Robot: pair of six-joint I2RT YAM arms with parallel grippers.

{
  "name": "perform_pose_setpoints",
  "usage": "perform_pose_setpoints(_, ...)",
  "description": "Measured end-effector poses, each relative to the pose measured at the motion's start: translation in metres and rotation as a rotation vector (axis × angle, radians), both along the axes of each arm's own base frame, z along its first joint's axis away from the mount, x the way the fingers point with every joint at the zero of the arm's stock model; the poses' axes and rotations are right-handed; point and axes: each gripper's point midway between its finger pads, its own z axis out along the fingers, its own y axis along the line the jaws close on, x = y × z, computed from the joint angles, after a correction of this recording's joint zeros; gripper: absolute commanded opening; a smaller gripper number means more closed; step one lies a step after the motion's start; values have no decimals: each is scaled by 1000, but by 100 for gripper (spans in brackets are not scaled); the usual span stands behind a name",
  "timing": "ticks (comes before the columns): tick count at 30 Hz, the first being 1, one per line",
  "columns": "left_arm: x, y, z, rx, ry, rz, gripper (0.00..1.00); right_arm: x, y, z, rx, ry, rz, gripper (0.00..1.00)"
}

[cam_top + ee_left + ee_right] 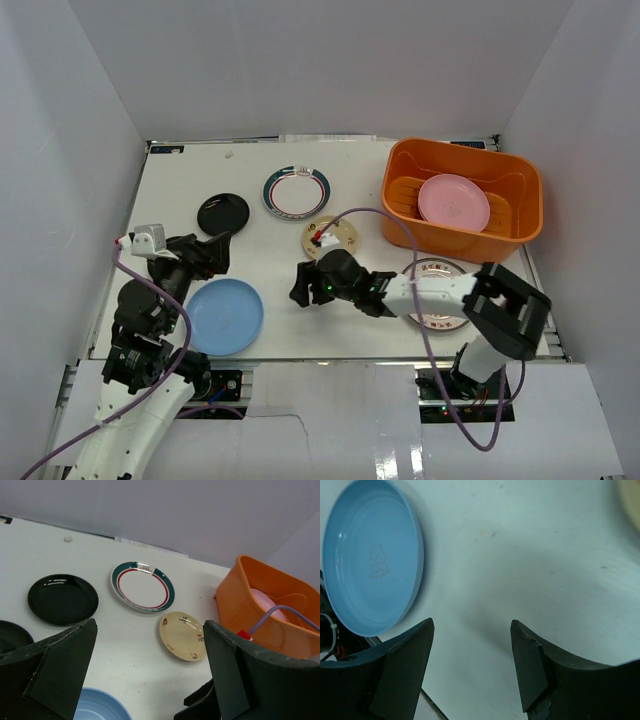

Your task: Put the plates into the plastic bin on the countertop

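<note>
One pink plate (454, 201) lies in the orange bin (470, 238), far right; five others wait on the desk (200, 172). The right hand (303, 286) and left hand (218, 253), both released and empty, crowd the blue plate (224, 316) at the near-left edge. They could collide or nudge it off.

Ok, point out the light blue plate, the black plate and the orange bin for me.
light blue plate (226, 316), top external view, middle of its face.
black plate (223, 213), top external view, centre of the dish.
orange bin (455, 242), top external view, near outer wall.
</note>
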Motion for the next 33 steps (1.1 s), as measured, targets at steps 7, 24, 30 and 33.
perform_pose_setpoints(7, 4, 10, -20, 21, 50, 59, 98, -29, 78, -37, 5, 98, 115, 65)
perform_pose_setpoints(24, 4, 11, -20, 20, 49, 69, 98, -25, 69, -24, -12, 59, 30, 8)
perform_pose_setpoints(30, 0, 13, -15, 11, 26, 71, 98, 56, -26, 99, 111, -157, -206, 8)
perform_pose_setpoints(33, -1, 11, -13, 9, 20, 58, 98, 126, -123, 168, 172, -320, -482, 8)
